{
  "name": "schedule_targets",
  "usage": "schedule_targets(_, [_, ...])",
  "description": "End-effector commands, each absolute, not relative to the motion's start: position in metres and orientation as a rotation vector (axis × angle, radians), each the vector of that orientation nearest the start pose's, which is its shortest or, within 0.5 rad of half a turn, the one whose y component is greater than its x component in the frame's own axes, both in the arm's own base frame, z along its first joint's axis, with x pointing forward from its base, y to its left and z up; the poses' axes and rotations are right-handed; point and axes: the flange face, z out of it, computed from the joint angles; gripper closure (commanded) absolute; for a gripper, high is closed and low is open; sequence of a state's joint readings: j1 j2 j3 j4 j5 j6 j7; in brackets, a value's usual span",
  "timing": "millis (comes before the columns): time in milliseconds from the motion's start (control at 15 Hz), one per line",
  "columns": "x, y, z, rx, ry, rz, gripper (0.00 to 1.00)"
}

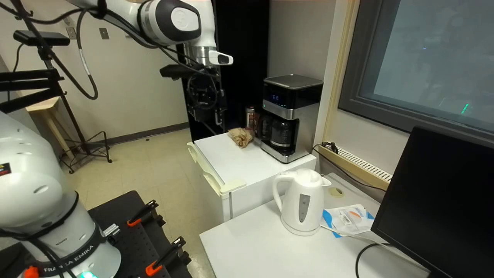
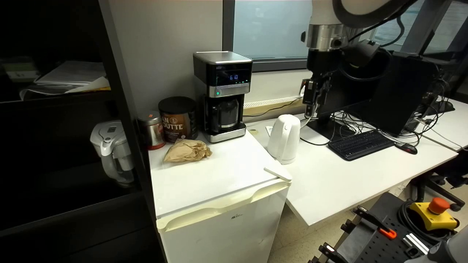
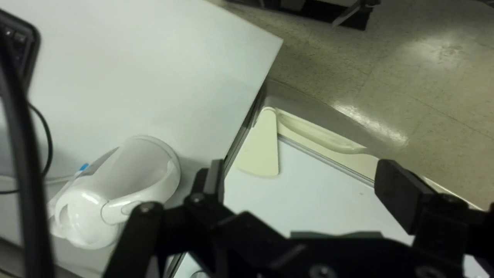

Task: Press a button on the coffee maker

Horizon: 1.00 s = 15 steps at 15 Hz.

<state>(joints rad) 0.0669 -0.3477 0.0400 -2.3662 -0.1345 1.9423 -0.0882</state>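
Atop the white fridge (image 2: pixel 219 171), approx. 12 o'clock in an exterior view, stands the black-and-steel coffee maker (image 2: pixel 227 90) w/ its display (image 2: pixel 233 77) lit blue (plus a green light (image 2: pixel 218 93) below). At its 7 o'clock lies a crumpled paper bag (image 2: pixel 188 150); at its 4, on the desk (image 2: pixel 321 182), the white kettle (image 2: pixel 283 140). Well apart, at the coffee maker's 3, hangs the gripper (image 3: pixel 302 179), fingers (image 3: pixel 215 179) spread wide.

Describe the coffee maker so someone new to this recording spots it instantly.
In an exterior view, start at the white mini fridge beside the desk. Toward the back of its top, the coffee maker stands right of a black-lidded canister. Unlike its neighbours, it shows lit blue digits above a carafe.
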Motion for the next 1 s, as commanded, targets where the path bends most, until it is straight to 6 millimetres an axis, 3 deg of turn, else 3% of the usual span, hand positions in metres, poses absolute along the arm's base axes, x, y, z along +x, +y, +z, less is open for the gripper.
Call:
schedule_targets(0, [0.456,0.034,0.438,-3.325,-0.688,0.041,0.34])
schedule_targets(533, [0.507,0.041,0.399,-3.437,-1.292,-0.345,0.94])
schedule_targets(733, [0.523,0.046,0.394,-3.437,-1.499,-0.572,1.0])
schedule_targets(933, [0.539,0.051,0.402,-3.424,-1.643,-0.836,0.97])
